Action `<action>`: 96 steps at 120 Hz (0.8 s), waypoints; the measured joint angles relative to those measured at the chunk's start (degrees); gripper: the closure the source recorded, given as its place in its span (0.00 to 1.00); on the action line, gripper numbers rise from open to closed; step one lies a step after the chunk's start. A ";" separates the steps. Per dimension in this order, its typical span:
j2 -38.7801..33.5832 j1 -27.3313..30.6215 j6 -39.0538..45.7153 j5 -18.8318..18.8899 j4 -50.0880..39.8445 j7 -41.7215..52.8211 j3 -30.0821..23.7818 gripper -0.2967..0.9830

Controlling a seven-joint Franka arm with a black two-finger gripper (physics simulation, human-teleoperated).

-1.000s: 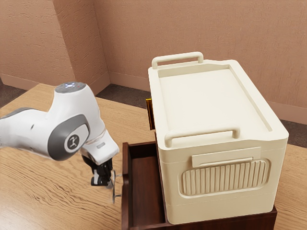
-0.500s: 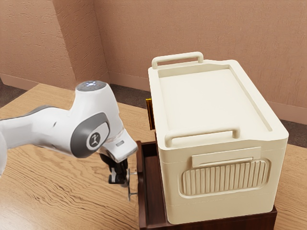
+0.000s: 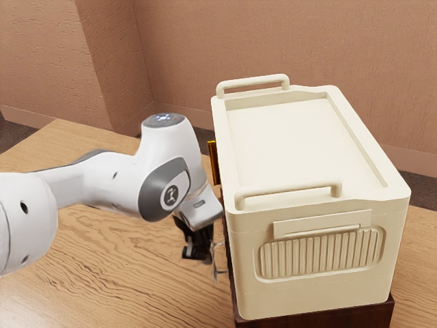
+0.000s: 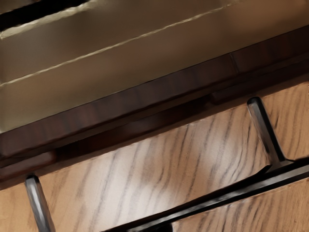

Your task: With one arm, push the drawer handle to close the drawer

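A drawer handle (image 3: pixel 215 270) of metal was met by the black gripper (image 3: pixel 206 257) at a wooden table (image 3: pixel 102 277), though whether the gripper was set wide or narrow could not be told. The handle was carried on two posts at the front of a dark drawer (image 3: pixel 229 277), which was seated nearly or wholly inside its dark wooden cabinet (image 3: pixel 317 316). The cabinet was topped by a cream box (image 3: pixel 307 147) with two raised grips, by which a gold-edged object (image 3: pixel 214 164) was seen.
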 joint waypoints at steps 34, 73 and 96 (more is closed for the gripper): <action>0.58 3.42 0.24 -1.04 1.45 6.60 -3.15 0.96; -1.80 -10.18 -8.58 2.75 5.22 0.83 17.90 0.83; 0.24 -21.35 -27.84 21.01 28.42 -1.22 41.51 0.62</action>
